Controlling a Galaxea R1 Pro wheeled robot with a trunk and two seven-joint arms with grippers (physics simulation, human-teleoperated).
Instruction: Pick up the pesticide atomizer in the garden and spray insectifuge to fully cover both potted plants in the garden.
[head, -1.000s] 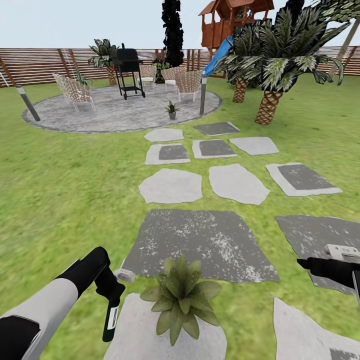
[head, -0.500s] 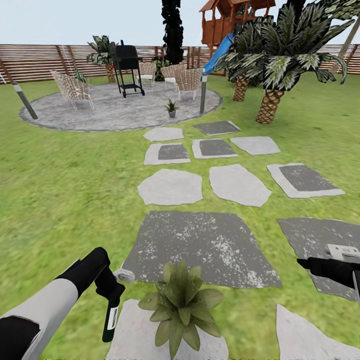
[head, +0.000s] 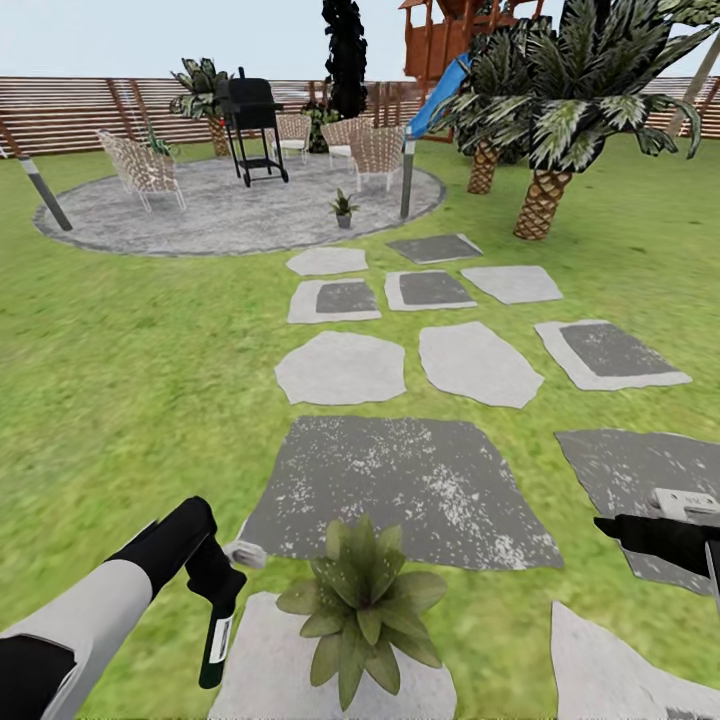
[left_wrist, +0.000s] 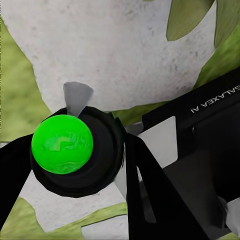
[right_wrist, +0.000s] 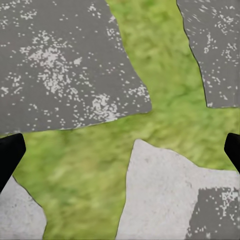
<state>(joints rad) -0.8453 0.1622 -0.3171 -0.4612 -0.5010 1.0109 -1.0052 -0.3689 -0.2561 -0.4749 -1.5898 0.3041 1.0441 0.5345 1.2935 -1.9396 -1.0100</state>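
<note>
We hold the spray bottle in our left gripper, at about 7 o'clock in the head view. The fingers are clamped around its neck, so the body hangs down and the whitish trigger head points toward 3 o'clock, at the near potted plant. That plant sits at 6 o'clock on a pale stepping stone, just beside the bottle, which suits a close spray over its leaves. In the left wrist view a bright green ball sits on the bottle between the dark fingers, with the pale stone and leaves behind it.

Our right gripper waits at 4 o'clock, apart from the plant. Its fingertips stand wide apart, holding nothing, over grass and stones.

The second potted plant stands far off at 12 o'clock on the round patio, near the grill.
</note>
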